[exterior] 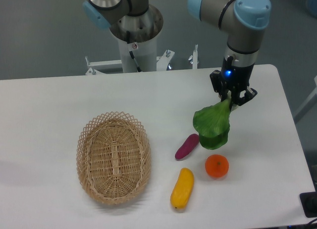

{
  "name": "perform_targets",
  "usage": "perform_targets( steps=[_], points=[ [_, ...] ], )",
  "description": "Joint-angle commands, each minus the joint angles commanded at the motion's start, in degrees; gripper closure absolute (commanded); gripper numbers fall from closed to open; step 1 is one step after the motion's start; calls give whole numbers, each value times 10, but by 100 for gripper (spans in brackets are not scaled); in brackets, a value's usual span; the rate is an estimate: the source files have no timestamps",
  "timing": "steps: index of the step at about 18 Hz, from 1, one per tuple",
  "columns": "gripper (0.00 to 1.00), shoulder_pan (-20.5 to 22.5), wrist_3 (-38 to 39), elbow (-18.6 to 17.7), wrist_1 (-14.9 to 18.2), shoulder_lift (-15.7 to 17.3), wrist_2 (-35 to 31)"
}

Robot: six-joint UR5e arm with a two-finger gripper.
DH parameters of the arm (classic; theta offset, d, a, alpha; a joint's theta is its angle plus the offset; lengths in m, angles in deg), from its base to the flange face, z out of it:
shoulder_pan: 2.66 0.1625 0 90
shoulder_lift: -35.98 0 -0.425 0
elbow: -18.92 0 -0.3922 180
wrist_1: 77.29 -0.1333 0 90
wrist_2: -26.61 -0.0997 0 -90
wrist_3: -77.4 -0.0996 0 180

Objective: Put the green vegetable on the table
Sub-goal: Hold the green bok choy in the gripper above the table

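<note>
The green vegetable (212,126) is a dark-green leafy piece with a pale stalk. It hangs leaf-down from my gripper (232,101), which is shut on its stalk end. The leaf's lower edge is close above the white table (44,115), right of centre, just above the orange and beside the purple piece. Whether the leaf tip touches the table cannot be told.
An oval wicker basket (113,157), empty, stands left of centre. A purple eggplant-like piece (186,146), an orange (217,166) and a yellow oblong piece (182,188) lie below the hanging vegetable. The robot base (136,36) is at the table's back edge.
</note>
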Motion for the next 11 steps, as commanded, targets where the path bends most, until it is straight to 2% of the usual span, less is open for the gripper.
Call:
perform_targets(
  steps=[11],
  points=[
    [75,10,-14,0,2,0,-3]
  ],
)
